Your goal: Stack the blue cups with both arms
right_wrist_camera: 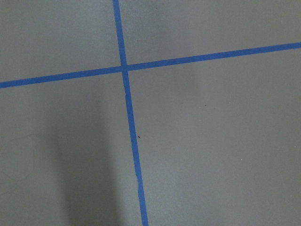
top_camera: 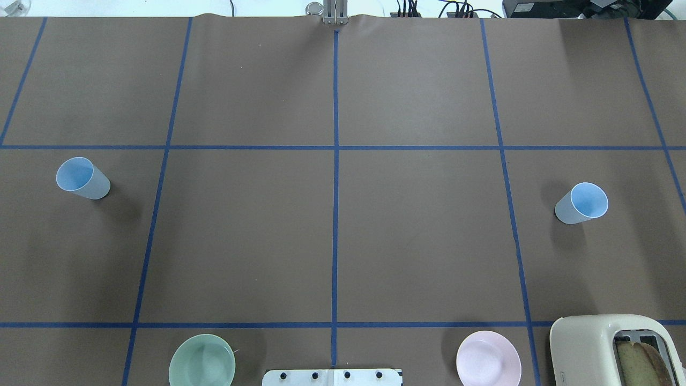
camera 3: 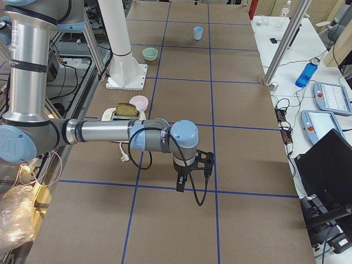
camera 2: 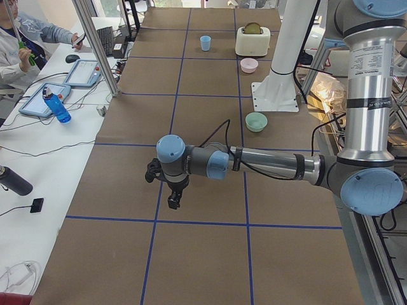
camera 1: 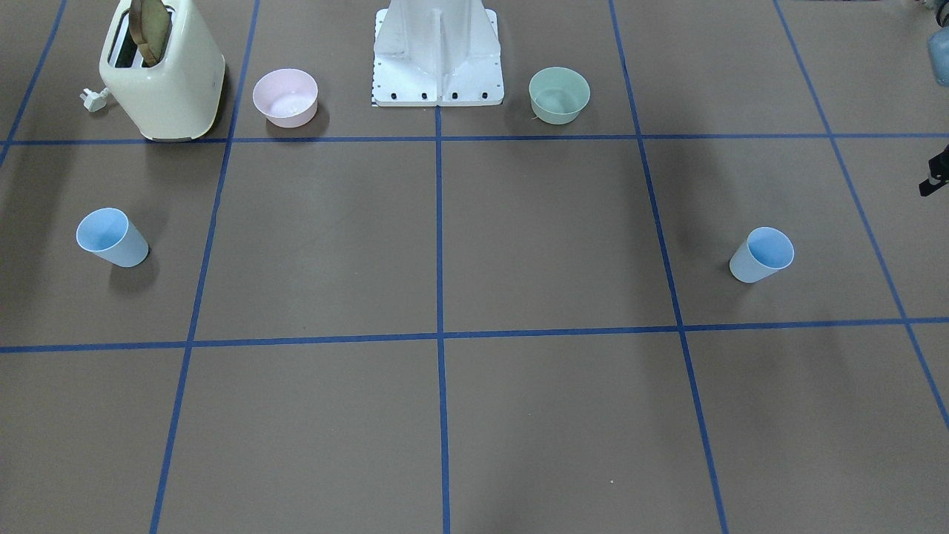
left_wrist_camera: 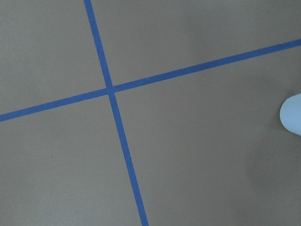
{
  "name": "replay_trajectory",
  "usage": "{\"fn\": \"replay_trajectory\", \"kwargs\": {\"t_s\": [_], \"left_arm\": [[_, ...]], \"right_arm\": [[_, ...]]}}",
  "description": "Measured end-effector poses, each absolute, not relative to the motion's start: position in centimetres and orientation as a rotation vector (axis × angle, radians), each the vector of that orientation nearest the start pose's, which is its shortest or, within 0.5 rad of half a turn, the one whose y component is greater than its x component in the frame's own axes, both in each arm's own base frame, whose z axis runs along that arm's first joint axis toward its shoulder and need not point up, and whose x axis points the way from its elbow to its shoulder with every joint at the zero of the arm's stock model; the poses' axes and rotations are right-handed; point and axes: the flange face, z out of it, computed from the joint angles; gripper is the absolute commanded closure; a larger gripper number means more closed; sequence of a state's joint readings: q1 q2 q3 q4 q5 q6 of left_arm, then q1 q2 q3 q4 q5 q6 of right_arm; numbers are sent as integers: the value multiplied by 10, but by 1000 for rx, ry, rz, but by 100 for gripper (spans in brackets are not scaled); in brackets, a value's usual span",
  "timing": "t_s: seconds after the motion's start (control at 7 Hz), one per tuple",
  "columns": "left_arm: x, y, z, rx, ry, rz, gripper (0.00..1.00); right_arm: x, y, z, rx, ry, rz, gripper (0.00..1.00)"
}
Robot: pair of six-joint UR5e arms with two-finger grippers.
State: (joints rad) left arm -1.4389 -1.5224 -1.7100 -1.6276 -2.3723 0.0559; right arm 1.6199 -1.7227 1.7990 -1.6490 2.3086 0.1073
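Note:
Two light-blue cups stand upright and far apart on the brown table. One is at the overhead view's left (top_camera: 83, 178), which is the front view's right (camera 1: 762, 255). The other is at the overhead view's right (top_camera: 581, 203) and the front view's left (camera 1: 111, 237). My left gripper (camera 2: 172, 202) points down over the table near the left cup, whose edge shows in the left wrist view (left_wrist_camera: 292, 115). My right gripper (camera 3: 180, 184) points down on the right side. Both show whole only in the side views, and both are open.
A cream toaster (top_camera: 616, 348) with a slice of bread stands near the robot on its right, next to a pink bowl (top_camera: 488, 365). A green bowl (top_camera: 202, 367) sits left of the white base stand (top_camera: 332, 377). Blue tape lines grid the table.

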Motion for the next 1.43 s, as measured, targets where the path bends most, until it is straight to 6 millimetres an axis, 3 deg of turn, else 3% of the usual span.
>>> {"fn": "replay_trajectory", "kwargs": {"t_s": [0.29,0.43,0.71,1.0,1.43], "left_arm": [[5,-485,602,106,811,226,1],[16,-491,594,99,817,215,1],[59,-500,573,91,840,173,1],[100,-503,555,82,873,123,1],[142,-510,535,54,897,112,3]], "right_arm": [[87,-422,621,-13,-745,149,0],[82,-427,611,5,-752,133,0],[48,-448,583,96,-775,16,0],[22,-455,567,154,-827,-51,0],[-28,-464,531,137,-949,-61,0]]}}
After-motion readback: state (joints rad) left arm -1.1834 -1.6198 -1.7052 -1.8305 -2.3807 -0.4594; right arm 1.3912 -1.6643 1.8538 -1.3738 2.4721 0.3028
